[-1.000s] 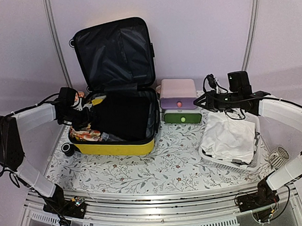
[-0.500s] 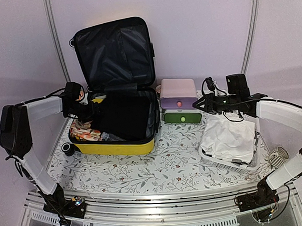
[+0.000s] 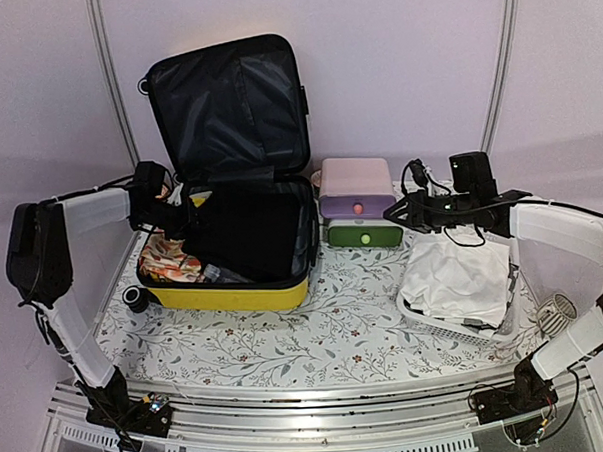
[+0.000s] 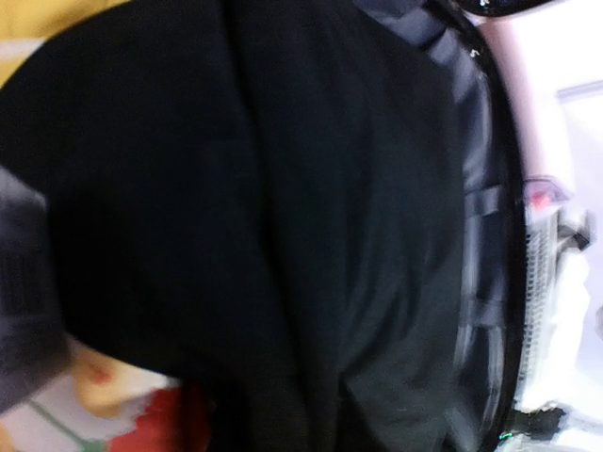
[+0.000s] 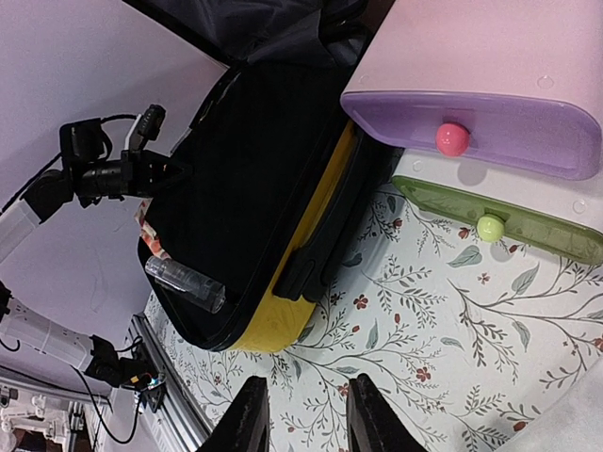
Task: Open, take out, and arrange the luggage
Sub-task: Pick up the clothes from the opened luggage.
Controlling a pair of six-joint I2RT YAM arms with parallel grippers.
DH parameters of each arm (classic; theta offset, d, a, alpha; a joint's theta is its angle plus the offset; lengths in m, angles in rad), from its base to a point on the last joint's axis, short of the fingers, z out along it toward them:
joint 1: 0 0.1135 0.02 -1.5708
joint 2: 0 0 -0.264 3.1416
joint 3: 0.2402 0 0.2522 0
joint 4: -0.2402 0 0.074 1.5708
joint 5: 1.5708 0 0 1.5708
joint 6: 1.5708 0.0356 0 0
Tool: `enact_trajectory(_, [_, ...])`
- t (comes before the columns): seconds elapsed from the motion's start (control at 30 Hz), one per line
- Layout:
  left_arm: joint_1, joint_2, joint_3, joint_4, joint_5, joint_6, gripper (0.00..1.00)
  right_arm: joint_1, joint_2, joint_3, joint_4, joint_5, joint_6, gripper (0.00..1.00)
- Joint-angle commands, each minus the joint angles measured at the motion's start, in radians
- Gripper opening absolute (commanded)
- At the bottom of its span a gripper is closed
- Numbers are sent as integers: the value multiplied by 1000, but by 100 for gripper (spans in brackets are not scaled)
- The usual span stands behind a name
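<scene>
Because black cloth fills the left wrist view and hides the fingers, it cannot be told whether the left gripper (image 3: 184, 221) is clamped on anything or released. From above it sits low inside the luggage (image 3: 229, 295), at the left edge of the lower half, its tip close upon the black cloth (image 3: 250, 233) that covers most of the contents. At the near-left side of that cloth, also inside the luggage, lie a floral-patterned bundle (image 3: 164, 260) and a clear tube (image 5: 185, 283). The luggage lies flat on the floral table cover (image 3: 326, 335), its yellow shell facing the arms and its black-lined lid (image 3: 231, 104) standing upright behind. The right gripper (image 5: 306, 421) has its fingers (image 5: 247, 419) parted with nothing between them. It hovers to the right of the luggage, pointing toward it, above the table cover. Just right of the luggage stands a pink-and-green drawer box (image 3: 357, 199), and farther right of the luggage a white basket (image 3: 456, 331) holds white cloth (image 3: 452, 269).
</scene>
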Motion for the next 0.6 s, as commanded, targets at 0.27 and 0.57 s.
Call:
enact_trajectory(0.27, [36,-159,43,180,320,-250,0,120,144,146,26,-50,11,32])
enact_trajectory(0.57, [58,-257,0,375,352,-436,0,252,352,296,179,-161,158,53])
